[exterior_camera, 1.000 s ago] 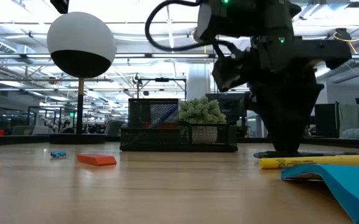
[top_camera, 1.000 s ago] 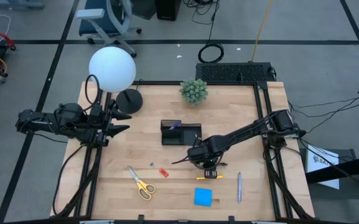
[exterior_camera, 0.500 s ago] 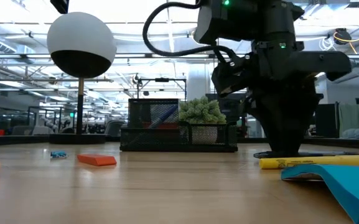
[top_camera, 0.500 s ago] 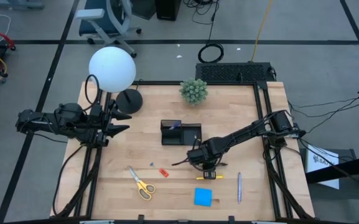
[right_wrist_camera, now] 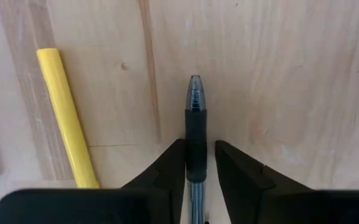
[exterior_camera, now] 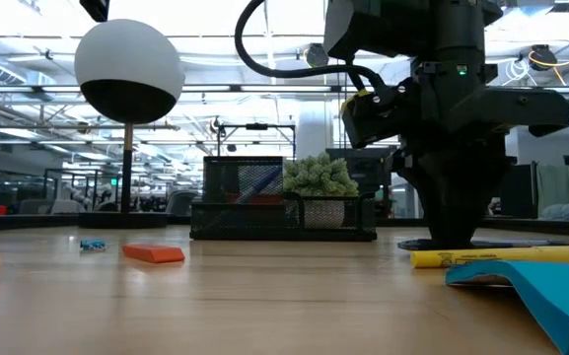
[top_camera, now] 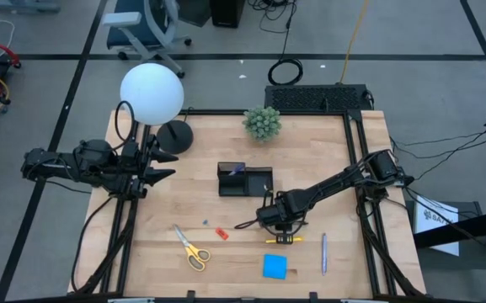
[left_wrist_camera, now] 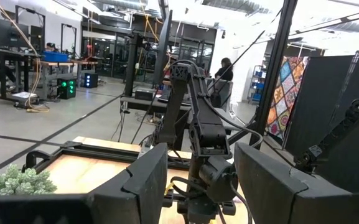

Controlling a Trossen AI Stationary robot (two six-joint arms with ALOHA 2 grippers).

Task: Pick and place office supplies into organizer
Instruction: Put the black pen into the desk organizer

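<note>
Counting from my remote station, I list on the table (top_camera: pixel 158 252): one organizer (top_camera: pixel 244 180), black, near the middle, with one blue item standing in it; one pair of yellow-handled scissors (top_camera: pixel 191 248) toward the front left; one small blue piece (top_camera: pixel 205 223) and one red piece (top_camera: pixel 221 233) just beside them; one blue sticky-note pad (top_camera: pixel 275 266) at the front; one yellow marker (right_wrist_camera: pixel 67 118) lying beside the pad; one blue-grey pen (top_camera: pixel 324 252) to the right, apart from the rest; one black pen (right_wrist_camera: pixel 195 134) lying flat on the wood. My right gripper (right_wrist_camera: pixel 195 163) is down at the table in front of the organizer, its two fingers closing on either side of the black pen, not yet grasping it. My left gripper (left_wrist_camera: pixel 198 180) waits at the table's left edge, fingers parted, holding nothing. Also present: one green plant ball (top_camera: pixel 263 123) and one white globe lamp (top_camera: pixel 152 93).
</note>
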